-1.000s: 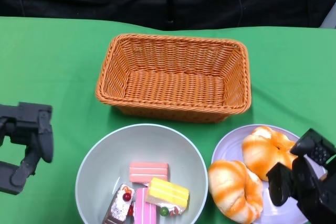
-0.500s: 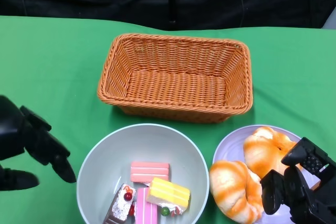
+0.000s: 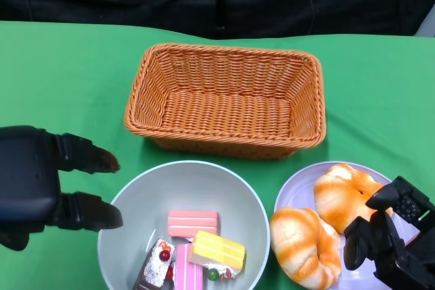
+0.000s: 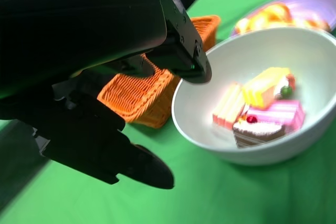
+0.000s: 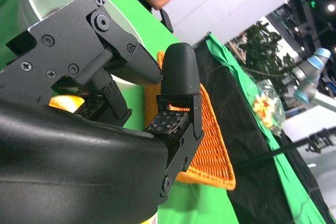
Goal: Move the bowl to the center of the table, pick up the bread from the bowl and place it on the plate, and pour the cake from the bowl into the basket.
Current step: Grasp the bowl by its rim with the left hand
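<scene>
- Bowl [image 3: 129, 198] first: your pale grey-green one sits at the near middle of the green counter [image 3: 61, 79], just in front of the basket [image 3: 224, 100] and right beside the plate [image 3: 293, 181].
- Cake pieces [image 3: 194, 246] are all still in the bowl: a pink striped slab, a yellow one with white cream, a chocolate slice with a red berry on top, plus another pink one underneath.
- Both bread rolls [image 3: 306, 242] are on the lilac plate. The nearer one hangs over the plate's edge toward the bowl, the other [image 3: 343, 191] sits further back, and they touch each other.
- Your left hand [image 3: 41, 185] is just off the bowl's left side, fingers [image 3: 85, 161] spread and pointing at the rim, nothing in it. In the wrist view one fingertip is right by the rim, but I can't tell if it actually touches.
- Your right hand [image 3: 391, 236] is over the near right part of the plate, beside the rolls. Fingers are nearly closed and it's not holding anything.
- Basket is the orange wicker one, at the far middle of the counter, nothing inside.
</scene>
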You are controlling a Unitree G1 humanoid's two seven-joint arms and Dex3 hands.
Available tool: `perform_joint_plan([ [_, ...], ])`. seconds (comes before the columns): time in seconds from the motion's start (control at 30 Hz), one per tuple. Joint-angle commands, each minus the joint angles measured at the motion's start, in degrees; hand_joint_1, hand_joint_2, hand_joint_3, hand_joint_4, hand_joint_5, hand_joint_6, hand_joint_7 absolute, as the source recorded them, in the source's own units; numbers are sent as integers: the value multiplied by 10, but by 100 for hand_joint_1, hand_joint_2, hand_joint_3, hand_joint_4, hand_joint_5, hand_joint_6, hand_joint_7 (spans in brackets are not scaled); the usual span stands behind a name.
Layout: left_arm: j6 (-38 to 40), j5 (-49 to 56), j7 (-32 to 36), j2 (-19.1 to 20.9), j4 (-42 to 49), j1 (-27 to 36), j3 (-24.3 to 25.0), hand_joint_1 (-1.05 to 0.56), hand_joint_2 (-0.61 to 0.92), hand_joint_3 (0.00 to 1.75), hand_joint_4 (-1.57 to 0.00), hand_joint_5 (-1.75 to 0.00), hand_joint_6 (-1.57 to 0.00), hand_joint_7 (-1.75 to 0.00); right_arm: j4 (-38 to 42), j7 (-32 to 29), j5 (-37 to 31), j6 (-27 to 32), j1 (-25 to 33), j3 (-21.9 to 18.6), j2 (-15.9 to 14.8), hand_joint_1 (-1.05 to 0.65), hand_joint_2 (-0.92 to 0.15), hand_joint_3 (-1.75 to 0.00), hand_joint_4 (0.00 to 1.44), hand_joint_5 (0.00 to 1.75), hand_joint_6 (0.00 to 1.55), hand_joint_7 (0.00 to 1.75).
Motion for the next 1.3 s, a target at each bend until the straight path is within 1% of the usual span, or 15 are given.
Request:
perform_joint_plan([
  [0.03, -41, 88, 33, -8, -15, -25, 6, -65, 92, 15, -3, 0, -26, 0, 7, -8, -11, -8, -4, -3, 8, -9, -55, -124, 92, 175, 83, 157],
  [0.07, -48, 107, 43, -11, -17, -31, 5, -68, 92, 14, -1, 0, -22, 0, 6, -10, -15, -8, -5, -3, 9, -9, -55, -123, 92, 175, 83, 158],
  [0.17, -81, 151, 88, -32, 14, -53, -7, -72, 92, 14, 0, 0, -16, 0, 4, -12, -20, -6, -7, -5, 14, -10, -57, -119, 92, 175, 82, 160],
  [0.33, -133, 219, 136, -42, 41, -90, -25, -71, 92, 29, 0, 0, -9, 0, 3, -1, -22, -16, -7, -10, 17, -9, -59, -115, 91, 175, 80, 161],
  [0.37, -140, 228, 145, -40, 46, -99, -35, -69, 92, 32, 0, 0, -7, 0, 4, 0, -22, -17, -9, -12, 16, -9, -59, -115, 92, 175, 80, 161],
  [0.47, -144, 239, 169, -26, 73, -137, -90, -61, 92, 31, 0, 0, -7, -1, 11, 2, -23, -22, -13, -13, 19, -9, -58, -116, 92, 175, 81, 159],
  [0.53, -144, 246, 186, -24, 89, -155, -112, -60, 92, 32, -1, 0, -6, 0, 17, 4, -31, -28, -13, -8, 22, -9, -58, -116, 92, 175, 81, 159],
  [0.63, -144, 260, 231, -19, 119, -176, -152, -57, 92, 27, -5, -3, -11, -3, 24, 5, -39, -34, -13, 0, 29, -9, -58, -116, 92, 175, 81, 160],
  [0.77, -144, 302, 297, -5, 133, -186, -190, -59, 92, 38, -11, -5, -15, -3, 30, 3, -53, -40, -13, 10, 38, -8, -56, -115, 92, 175, 81, 160],
  [0.87, -144, 316, 327, 3, 155, -205, -223, -57, 92, 35, -13, -6, -17, -3, 34, 6, -57, -47, -15, 10, 41, -9, -56, -115, 92, 175, 81, 160],
  [0.97, -144, 334, 344, 7, 160, -220, -239, -56, 92, 36, -14, -6, -18, -3, 33, 5, -57, -48, -15, 9, 41, -10, -56, -116, 93, 175, 82, 160],
  [1.07, -144, 351, 345, 13, 168, -249, -269, -53, 92, 34, -17, -7, -20, -3, 30, 3, -54, -46, -14, 7, 40, -9, -55, -117, 93, 175, 83, 157],
  [1.13, -144, 353, 342, 17, 172, -265, -284, -52, 92, 32, -20, -8, -25, -5, 27, 1, -51, -42, -13, 6, 40, -9, -55, -118, 94, 175, 84, 157],
  [1.27, -144, 356, 354, 20, 183, -279, -297, -52, 92, 27, -24, -9, -30, -5, 32, 6, -54, -48, -15, 5, 40, -8, -55, -118, 93, 175, 83, 157],
  [1.3, -144, 359, 357, 20, 189, -281, -301, -51, 92, 27, -28, -10, -34, -6, 34, 5, -56, -48, -16, 6, 41, -8, -56, -116, 93, 175, 82, 159],
])
